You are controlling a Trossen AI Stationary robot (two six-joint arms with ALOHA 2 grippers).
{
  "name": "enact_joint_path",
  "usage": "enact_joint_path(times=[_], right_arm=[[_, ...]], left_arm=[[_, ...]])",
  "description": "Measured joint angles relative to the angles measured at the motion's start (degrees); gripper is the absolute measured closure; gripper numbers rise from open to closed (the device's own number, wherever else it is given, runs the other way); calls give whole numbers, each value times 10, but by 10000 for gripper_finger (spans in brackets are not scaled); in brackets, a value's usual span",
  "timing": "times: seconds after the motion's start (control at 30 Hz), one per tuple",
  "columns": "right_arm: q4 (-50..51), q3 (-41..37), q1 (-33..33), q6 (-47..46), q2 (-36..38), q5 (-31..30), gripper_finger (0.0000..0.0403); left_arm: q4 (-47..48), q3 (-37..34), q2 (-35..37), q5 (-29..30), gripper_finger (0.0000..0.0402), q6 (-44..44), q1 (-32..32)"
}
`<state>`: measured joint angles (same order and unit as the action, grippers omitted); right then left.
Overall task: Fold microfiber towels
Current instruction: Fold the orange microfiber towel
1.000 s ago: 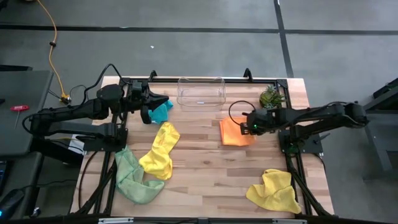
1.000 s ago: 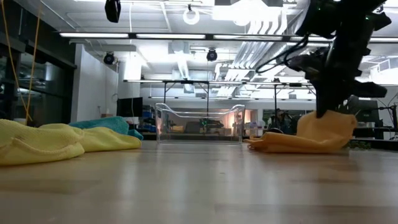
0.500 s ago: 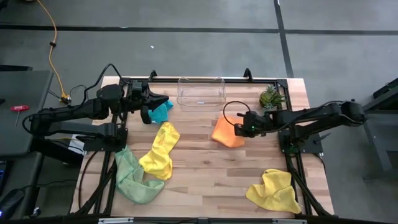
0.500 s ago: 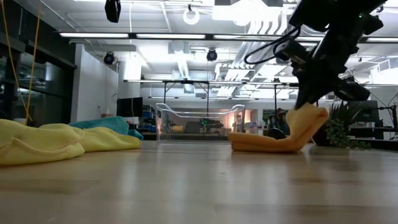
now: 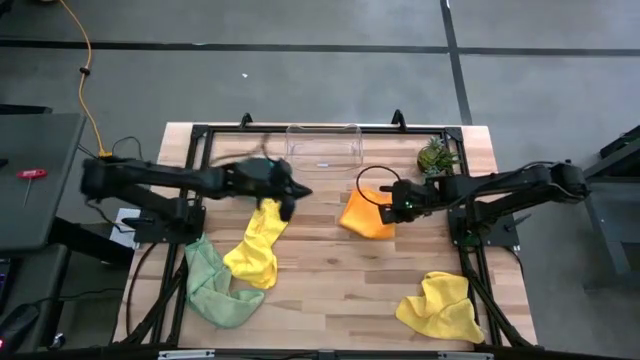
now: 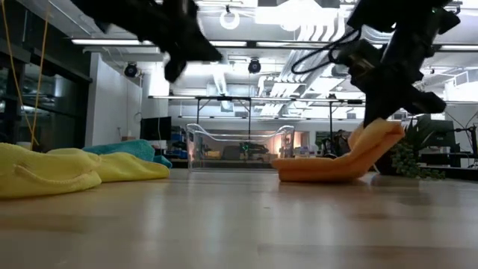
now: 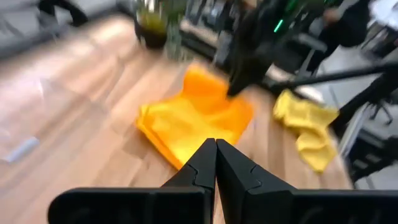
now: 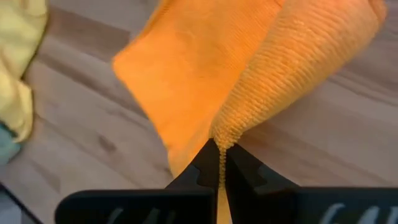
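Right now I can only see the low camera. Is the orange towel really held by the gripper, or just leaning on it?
Observer: Held. In the right wrist view, the right gripper is shut on a bunched edge of the orange towel.
Operator: Is the other gripper holding anything?
Observer: No. The left wrist view shows the left gripper shut and empty, pointing toward the orange towel.
Operator: Are there any towels I can't see?
Observer: Yes. From above, a light green towel lies crumpled on the left arm's side, touching a yellow towel.
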<state>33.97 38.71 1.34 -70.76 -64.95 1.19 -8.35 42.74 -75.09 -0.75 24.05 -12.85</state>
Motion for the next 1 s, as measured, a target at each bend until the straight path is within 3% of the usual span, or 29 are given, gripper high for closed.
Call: enact_joint_path(times=[0.37,0.6,1.0], right_arm=[[-29,9,-33,39,-53,26,403],[-108,10,-55,38,-114,35,403],[-117,26,-79,30,-134,34,403]], left_arm=[[-104,9,-208,28,401,34,36],[-104,93,-320,41,401,-30,48],[-99,178,-425,59,402,-71,31]])
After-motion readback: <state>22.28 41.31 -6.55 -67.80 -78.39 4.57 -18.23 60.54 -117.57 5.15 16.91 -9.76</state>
